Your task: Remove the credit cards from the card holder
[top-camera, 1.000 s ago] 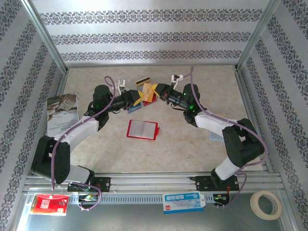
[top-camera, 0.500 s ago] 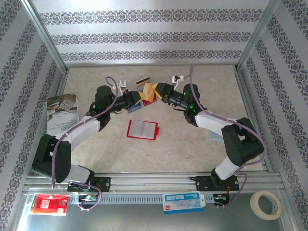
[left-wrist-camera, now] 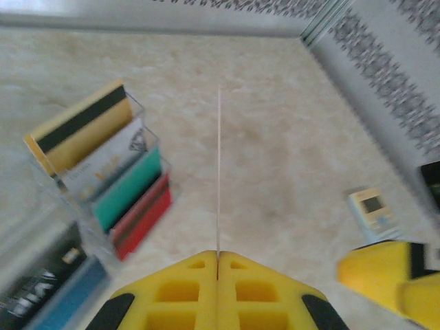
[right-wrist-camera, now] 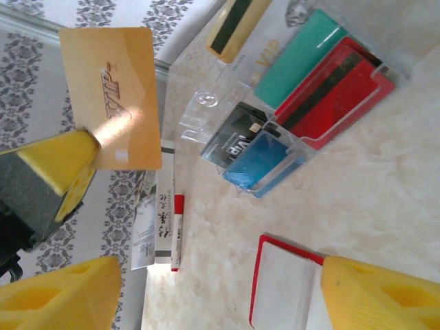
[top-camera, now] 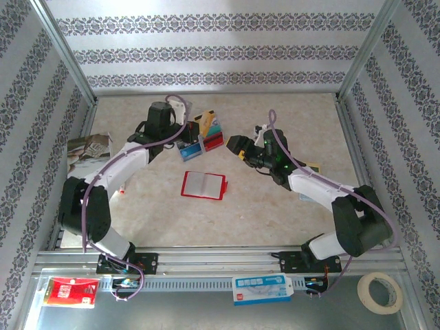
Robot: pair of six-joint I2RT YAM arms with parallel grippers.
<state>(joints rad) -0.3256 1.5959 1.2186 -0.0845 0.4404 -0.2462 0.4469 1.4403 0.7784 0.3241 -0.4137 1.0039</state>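
Both claws have parted from their meeting above the middle of the surface [top-camera: 275,206]. The right claw [top-camera: 234,145] has let go and backed off toward 3 o'clock, jaws wide and empty. The left claw [left-wrist-camera: 218,258], pinched shut on one tan card [right-wrist-camera: 110,89], has moved toward 11 o'clock. The red card holder [top-camera: 203,185] lies open at centre. At its 12 o'clock the clear sleeve [top-camera: 201,135] holds the other credit cards [right-wrist-camera: 300,60]. One card looks freed; several remain to pull.

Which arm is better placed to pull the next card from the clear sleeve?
The right. The right gripper is open, empty and faces the remaining cards in the clear sleeve. The left gripper is shut on the tan card and would likely have to put it down first.
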